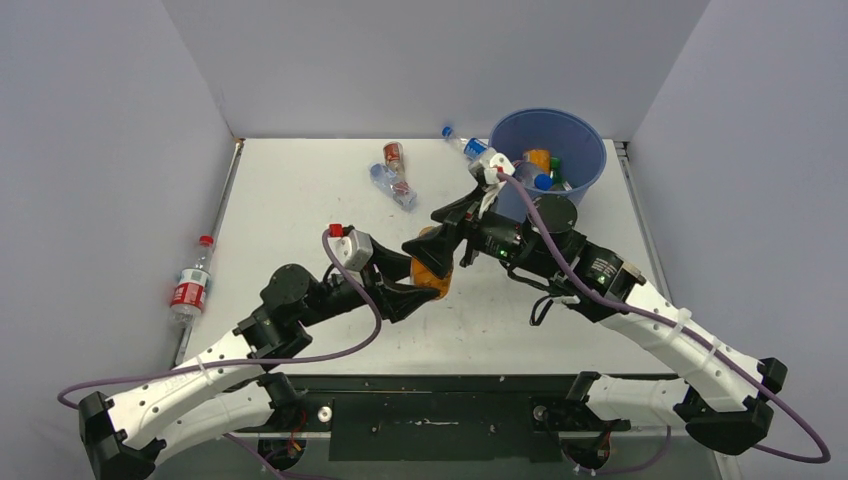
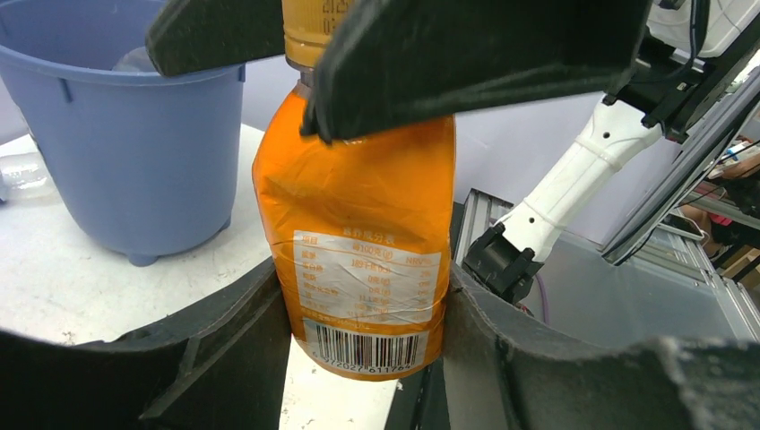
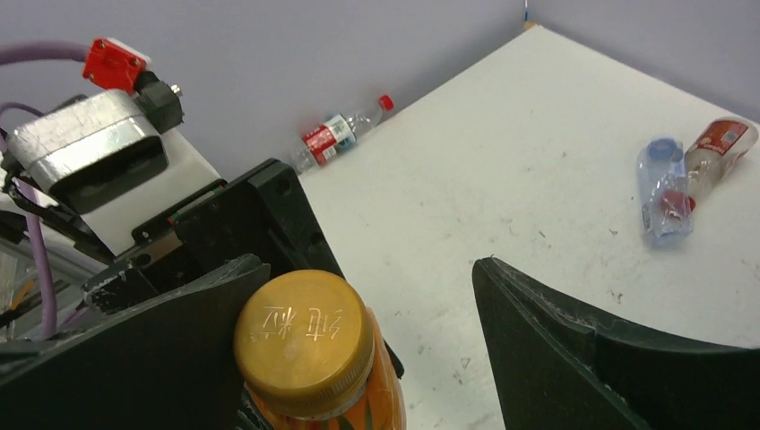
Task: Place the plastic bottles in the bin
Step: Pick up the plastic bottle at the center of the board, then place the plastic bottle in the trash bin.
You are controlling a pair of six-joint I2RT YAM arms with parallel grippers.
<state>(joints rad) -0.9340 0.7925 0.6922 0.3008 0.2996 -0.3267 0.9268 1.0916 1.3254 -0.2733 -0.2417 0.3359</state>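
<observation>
My left gripper (image 1: 418, 285) is shut on an orange bottle (image 1: 432, 268) with a gold cap (image 3: 305, 339), held above the table's middle; its lower body sits between the fingers (image 2: 363, 287). My right gripper (image 1: 434, 238) is open around the bottle's cap end (image 3: 376, 287): one finger touches the cap, the other stands apart. The blue bin (image 1: 548, 150) stands at the back right, with several bottles inside; it also shows in the left wrist view (image 2: 134, 152). Two clear bottles (image 1: 395, 175) lie at the back middle. One red-labelled bottle (image 1: 190, 285) lies by the left wall.
A clear blue-capped bottle (image 1: 462, 140) lies just left of the bin's rim. The two back bottles (image 3: 681, 175) and the left-wall bottle (image 3: 336, 134) show in the right wrist view. Grey walls close in the white table (image 1: 300, 220) on three sides.
</observation>
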